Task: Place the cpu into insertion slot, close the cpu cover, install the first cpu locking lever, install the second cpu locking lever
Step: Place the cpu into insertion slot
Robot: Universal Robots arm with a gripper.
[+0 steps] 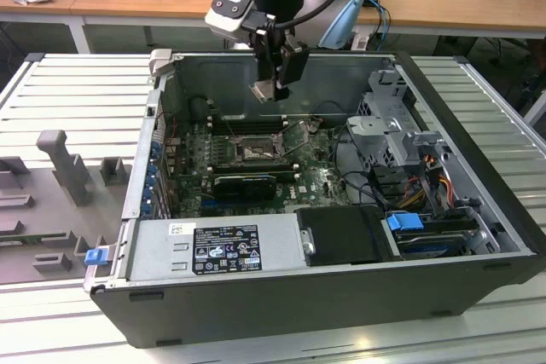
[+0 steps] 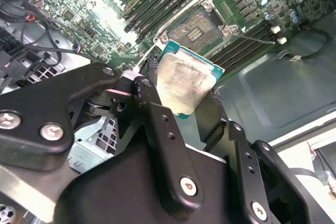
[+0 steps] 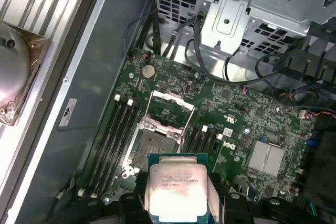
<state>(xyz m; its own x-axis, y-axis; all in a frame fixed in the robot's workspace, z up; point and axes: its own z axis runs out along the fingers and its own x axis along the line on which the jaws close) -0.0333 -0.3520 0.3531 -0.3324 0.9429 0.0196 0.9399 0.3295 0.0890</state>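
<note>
Your open computer case (image 1: 341,304) lies on its side on the slatted worktop (image 1: 68,91), with the green motherboard (image 1: 316,172) flat on its floor. The gripper (image 1: 273,83) hangs over the board, above the case opening. Its fingers (image 2: 152,108) are pinching the cpu (image 3: 176,192) by two opposite edges, metal top facing the wrist cameras.

The cpu cover (image 3: 170,111) looks swung open, clear of the insertion slot (image 3: 152,148), which sits bare below the chip and well apart from it. You are on the first step, with the chip carried and not seated. Seating it, in my judgement, calls for the chip square and level over the socket.

The chip hides part of the socket from you, its underside is out of sight, and I cannot pick out the locking levers with confidence.
</note>
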